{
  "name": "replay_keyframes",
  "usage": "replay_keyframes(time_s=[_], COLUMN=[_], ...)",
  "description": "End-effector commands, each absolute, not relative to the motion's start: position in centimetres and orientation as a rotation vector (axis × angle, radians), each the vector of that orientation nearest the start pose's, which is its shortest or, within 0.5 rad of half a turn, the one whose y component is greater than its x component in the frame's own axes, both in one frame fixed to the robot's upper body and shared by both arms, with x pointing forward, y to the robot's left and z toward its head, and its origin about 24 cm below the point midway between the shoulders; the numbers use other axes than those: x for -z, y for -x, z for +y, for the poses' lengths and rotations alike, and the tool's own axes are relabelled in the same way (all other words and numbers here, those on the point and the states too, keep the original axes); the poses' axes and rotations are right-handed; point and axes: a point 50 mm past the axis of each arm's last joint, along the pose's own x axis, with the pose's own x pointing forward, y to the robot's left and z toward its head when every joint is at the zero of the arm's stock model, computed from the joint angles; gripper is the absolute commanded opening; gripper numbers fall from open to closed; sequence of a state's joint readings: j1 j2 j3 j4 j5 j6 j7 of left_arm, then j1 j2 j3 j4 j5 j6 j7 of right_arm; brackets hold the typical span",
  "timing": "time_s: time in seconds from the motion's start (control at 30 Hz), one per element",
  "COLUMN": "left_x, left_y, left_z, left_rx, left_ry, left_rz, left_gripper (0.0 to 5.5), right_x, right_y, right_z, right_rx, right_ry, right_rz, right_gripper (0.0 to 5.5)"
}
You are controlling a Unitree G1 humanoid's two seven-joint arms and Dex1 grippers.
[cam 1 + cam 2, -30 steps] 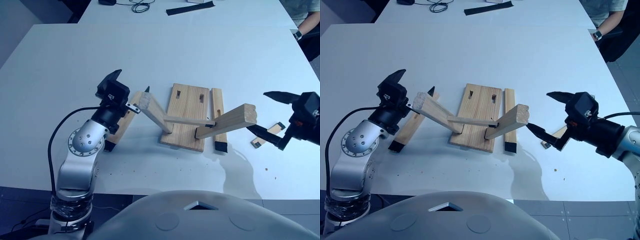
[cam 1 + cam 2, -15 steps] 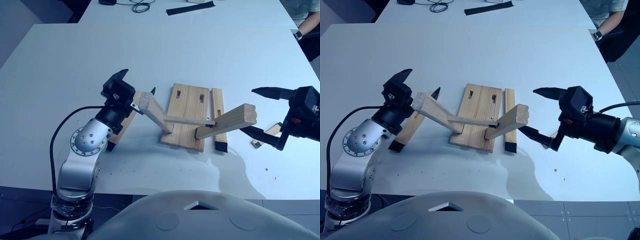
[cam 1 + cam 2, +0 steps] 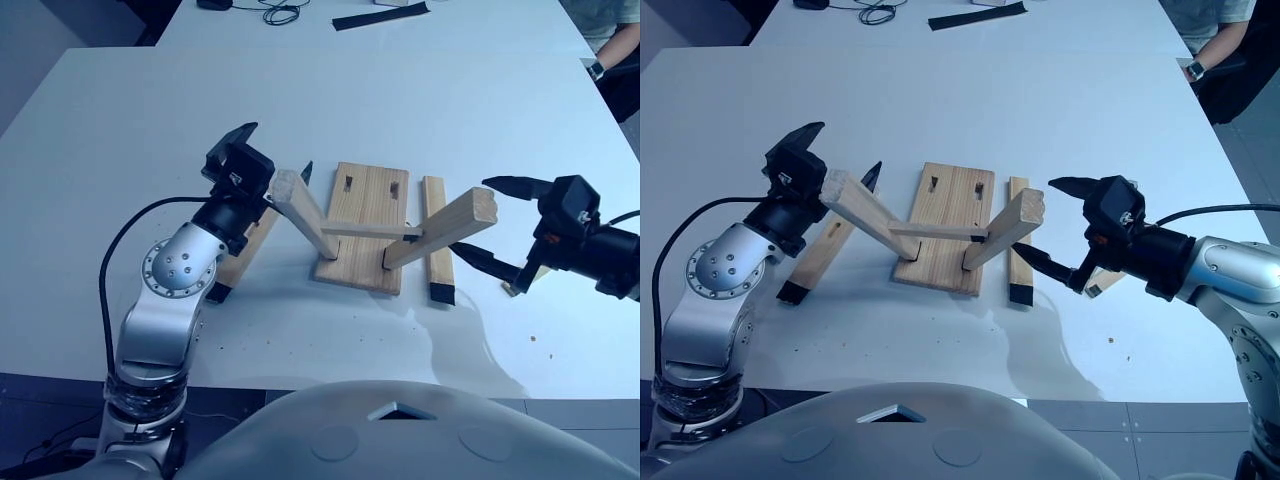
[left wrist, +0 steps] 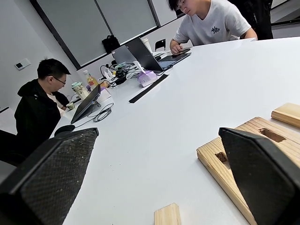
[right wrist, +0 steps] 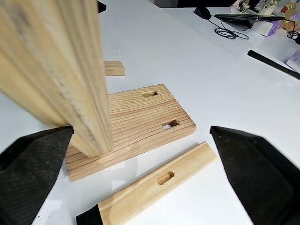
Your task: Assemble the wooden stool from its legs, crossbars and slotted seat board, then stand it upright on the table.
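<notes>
From my head, the seat board (image 3: pixel 362 205) lies flat mid-table (image 3: pixel 400 100). A left leg (image 3: pixel 305 213) and a right leg (image 3: pixel 440 229) rise slantwise from its 6 o'clock edge, leaning out toward 9 and 3, joined by a crossbar (image 3: pixel 365 231). My left gripper (image 3: pixel 272 158) is spread wide beside the left leg's top end. My right gripper (image 3: pixel 497 222) is just as wide around the right leg's top, and I cannot tell whether either touches wood. A loose leg (image 3: pixel 437 268) lies just at the board's 3 o'clock, and a second loose leg (image 3: pixel 818 258) lies at 9 o'clock under my left arm. A short piece (image 3: pixel 1098 287) lies just beyond my right gripper. My right wrist adds the loose leg's oval mortise and black foot cap, and the board's two 12 o'clock slots as open holes. Whether the standing legs' feet sit in slots, I cannot tell.
</notes>
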State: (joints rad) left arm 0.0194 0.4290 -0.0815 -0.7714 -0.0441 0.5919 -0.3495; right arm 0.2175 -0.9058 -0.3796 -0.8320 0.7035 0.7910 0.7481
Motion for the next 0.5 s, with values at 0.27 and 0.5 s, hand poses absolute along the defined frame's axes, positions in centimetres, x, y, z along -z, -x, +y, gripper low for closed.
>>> replay_keyframes(time_s=[0.27, 0.5], left_x=[-12.2, -11.9], left_y=[-20.9, -21.1], left_z=[14.8, 15.0], left_rx=[0.577, 0.541], left_ry=[-0.431, -0.436], left_rz=[-0.010, -0.007], left_gripper=[4.78, 4.78], right_x=[-16.5, -14.0], right_y=[-18.3, -16.6], right_z=[-19.2, -19.5], right_rx=[-0.814, -0.823], right_ry=[0.376, 0.482], right_rz=[0.221, 0.365], right_gripper=[5.38, 5.38])
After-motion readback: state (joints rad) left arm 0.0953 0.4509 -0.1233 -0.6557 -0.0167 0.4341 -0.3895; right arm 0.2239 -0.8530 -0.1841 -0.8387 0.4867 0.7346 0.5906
